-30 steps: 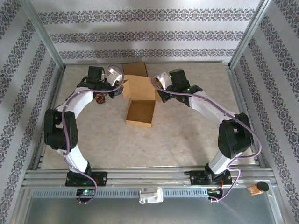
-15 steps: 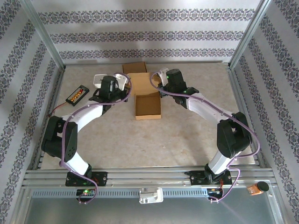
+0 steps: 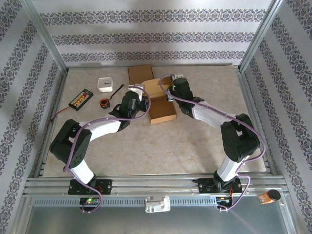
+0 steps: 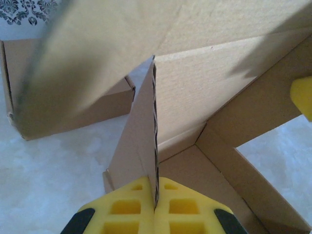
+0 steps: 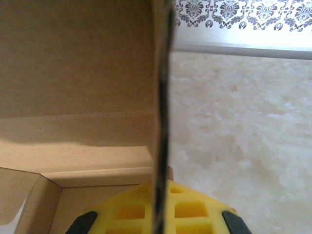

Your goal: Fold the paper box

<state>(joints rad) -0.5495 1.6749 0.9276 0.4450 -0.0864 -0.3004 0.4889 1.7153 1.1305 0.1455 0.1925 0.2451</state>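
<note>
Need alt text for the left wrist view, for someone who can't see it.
The left gripper is shut on the thin edge of an upright flap of the paper box, whose open inside spreads to the right. A second cardboard piece lies behind at left on the pale table.

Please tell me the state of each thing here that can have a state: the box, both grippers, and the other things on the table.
paper box, open, lid up, not yet closed.
left gripper, shut on a panel of the paper box.
right gripper, shut on another panel of it.
second cardboard piece, at rest on the table, not gripped.
white case, at rest, not gripped.
</note>
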